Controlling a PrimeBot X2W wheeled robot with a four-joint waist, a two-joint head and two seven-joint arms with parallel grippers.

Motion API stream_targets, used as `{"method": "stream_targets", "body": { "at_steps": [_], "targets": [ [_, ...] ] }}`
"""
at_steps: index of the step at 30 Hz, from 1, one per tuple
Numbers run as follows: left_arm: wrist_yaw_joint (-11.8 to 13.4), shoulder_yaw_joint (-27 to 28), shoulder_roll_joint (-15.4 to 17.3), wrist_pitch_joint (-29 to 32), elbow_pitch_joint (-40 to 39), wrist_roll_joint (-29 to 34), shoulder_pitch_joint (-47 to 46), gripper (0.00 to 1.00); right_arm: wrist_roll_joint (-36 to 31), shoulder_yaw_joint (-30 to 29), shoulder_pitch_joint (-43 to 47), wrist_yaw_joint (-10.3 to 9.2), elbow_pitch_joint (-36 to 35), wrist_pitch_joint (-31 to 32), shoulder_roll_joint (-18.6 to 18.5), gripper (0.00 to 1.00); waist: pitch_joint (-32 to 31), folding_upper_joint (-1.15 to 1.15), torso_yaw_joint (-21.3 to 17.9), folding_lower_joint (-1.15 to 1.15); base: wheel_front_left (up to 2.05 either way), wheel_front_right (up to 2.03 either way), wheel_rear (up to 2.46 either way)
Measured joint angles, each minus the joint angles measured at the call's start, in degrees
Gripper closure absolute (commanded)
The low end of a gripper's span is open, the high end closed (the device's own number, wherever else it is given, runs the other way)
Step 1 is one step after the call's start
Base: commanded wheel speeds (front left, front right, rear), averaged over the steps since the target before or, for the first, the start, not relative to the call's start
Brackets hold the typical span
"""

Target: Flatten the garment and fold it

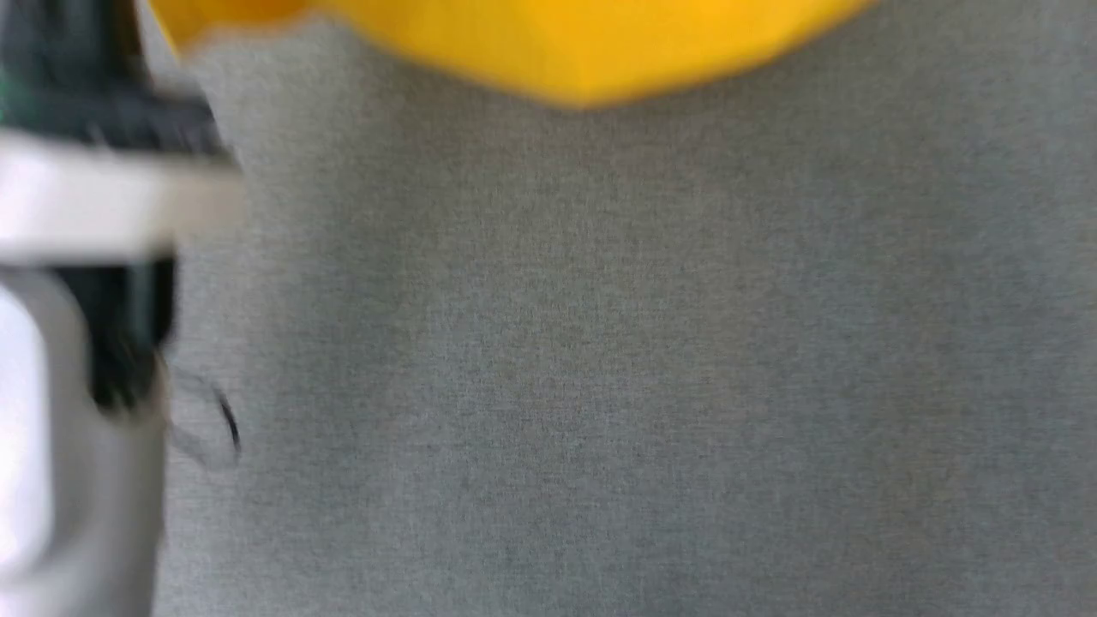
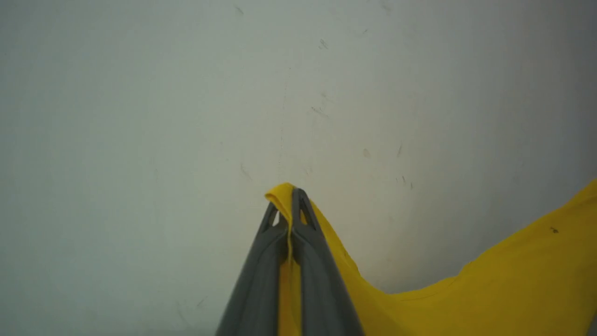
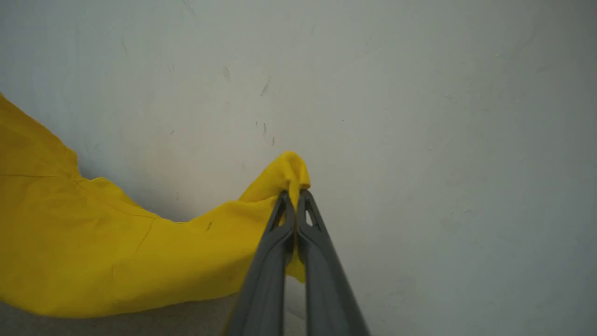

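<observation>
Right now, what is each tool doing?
Left tool: shut on the bright yellow cotton T-shirt.
Right tool: shut on the same T-shirt.

- head view: the garment is just a smeared yellow strip chopped by the top edge
- pale arm at the left edge: blurry, mostly out of frame
- left gripper hides the pinched fold; cloth runs off right and bottom
- right gripper, same deal, cloth runs off left

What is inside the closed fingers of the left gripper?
A pinch of the yellow T-shirt, its edge poking past the tips of the left gripper. How much cloth lies deeper between the fingers is covered.
</observation>
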Motion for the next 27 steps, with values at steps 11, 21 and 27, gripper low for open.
{"method": "stream_targets", "body": {
  "at_steps": [11,21,27],
  "targets": [
    [1.6,-1.1,-2.2,-0.6,-8.5,-5.2,30.1,1.00,0.7,-13.4,34.2,0.00,-14.6,6.8,15.3,1.00,-8.3,0.00,0.2,0.00,0.00,0.00,0.00],
    [0.5,-1.6,-1.3,2.4,-5.4,-11.6,49.3,1.00,3.0,-19.0,54.5,-0.01,-13.6,12.5,20.8,1.00,-15.3,0.00,0.4,0.00,0.00,0.00,0.00],
    [0.3,-2.2,-0.4,5.0,-1.9,-13.3,56.3,1.00,3.9,-21.0,63.1,-0.01,-10.8,13.8,22.5,1.00,-18.5,0.00,0.4,0.01,0.00,0.00,0.00]
  ]
}}
